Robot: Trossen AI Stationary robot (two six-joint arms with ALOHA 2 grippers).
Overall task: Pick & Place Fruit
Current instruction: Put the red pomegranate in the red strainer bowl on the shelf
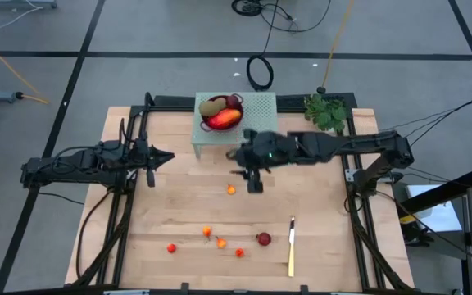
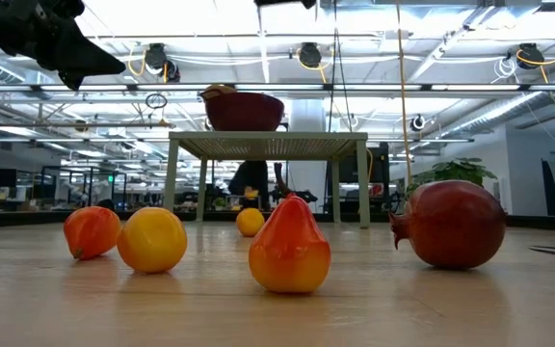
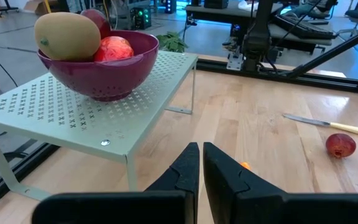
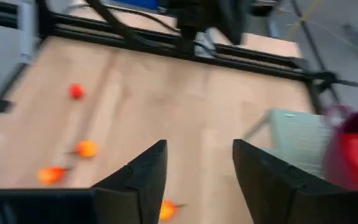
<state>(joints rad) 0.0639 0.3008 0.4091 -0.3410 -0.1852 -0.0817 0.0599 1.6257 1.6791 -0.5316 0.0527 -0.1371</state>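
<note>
Orange and small, the nearest loose fruit [image 1: 231,189] lies on the wooden counter [image 1: 170,147] just beside the right end effector [image 1: 254,182], which hangs above it with its fingers [image 4: 143,171] parted and nothing between them. In the right wrist view that fruit [image 4: 165,210] shows low between the two fingers, slightly off to one side. The rest of the fruit is in two groups: several pieces already in the purple bowl [image 1: 222,115] on the perforated stand [image 1: 248,123], and a scatter near the counter's front edge, with tiny orange-red balls [image 1: 207,232] and a dark red round one [image 1: 264,238] next to the yellow-handled knife [image 1: 292,246].

The main risk, as I judge it, is a miss on so small and round a target: if the fingers descend off-centre, one may clip the fruit and send it rolling. Closing too early could squeeze it out sideways. Carrying it to the bowl, a low path could strike the stand's edge.

The left end effector [image 1: 156,157] waits pinched closed and empty at the counter's left side, well apart.
</note>
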